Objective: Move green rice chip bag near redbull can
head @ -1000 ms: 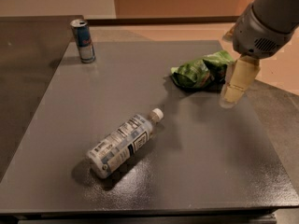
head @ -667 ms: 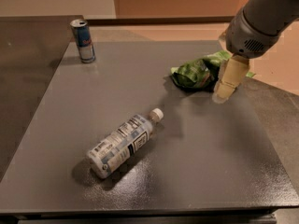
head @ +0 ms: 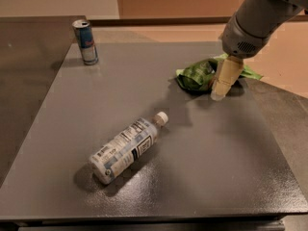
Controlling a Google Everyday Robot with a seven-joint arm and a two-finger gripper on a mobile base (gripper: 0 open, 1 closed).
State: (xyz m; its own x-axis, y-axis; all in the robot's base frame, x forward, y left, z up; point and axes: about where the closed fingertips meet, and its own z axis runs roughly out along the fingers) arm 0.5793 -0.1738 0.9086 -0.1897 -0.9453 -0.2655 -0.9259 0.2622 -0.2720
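The green rice chip bag (head: 198, 74) lies crumpled on the grey table at the right of the middle, partly hidden by my arm. The redbull can (head: 85, 42) stands upright at the table's far left corner, well apart from the bag. My gripper (head: 222, 83) hangs down from the upper right, its tan fingers just in front of the bag's right part, low over the table. Whether it touches the bag I cannot tell.
A clear plastic bottle (head: 126, 148) with a white label and white cap lies on its side at the front left of the middle. The grey table (head: 221, 177) ends at a front edge; a darker counter lies to the left.
My gripper has moved left and slightly down, closer in front of the bag. The bag, can and bottle have not moved.
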